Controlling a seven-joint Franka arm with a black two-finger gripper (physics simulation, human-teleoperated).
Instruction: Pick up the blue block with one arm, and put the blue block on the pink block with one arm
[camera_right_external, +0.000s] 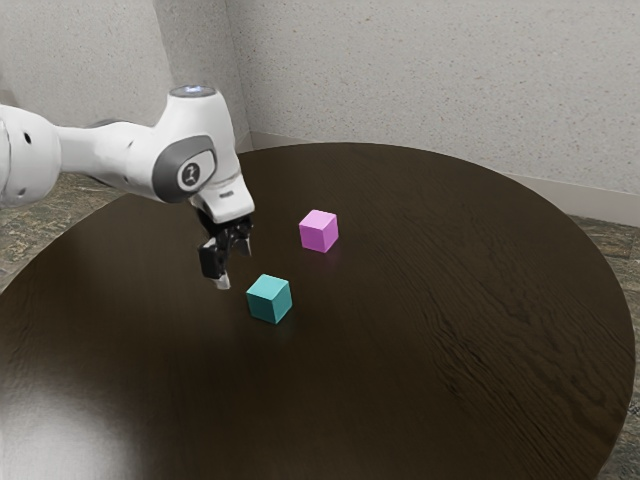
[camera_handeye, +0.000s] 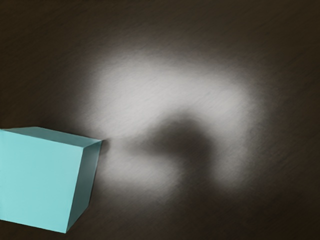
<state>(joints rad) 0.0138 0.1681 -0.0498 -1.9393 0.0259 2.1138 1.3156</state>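
Blue block (camera_handeye: 40, 180) is running off the wrist view's edge, part of it going unseen. Arm (camera_right_external: 100, 155) is getting clipped at the exterior view's left. Table (camera_right_external: 450, 380) is getting cut by that view's bottom and left edges, near rim hidden.

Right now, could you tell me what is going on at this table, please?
A single robot arm is working at a dark round table. Its claw hangs open and empty just to the exterior view's left of the blue block, not touching it. The blue block sits on the table, apart from the pink block, so the pickup is not yet done.
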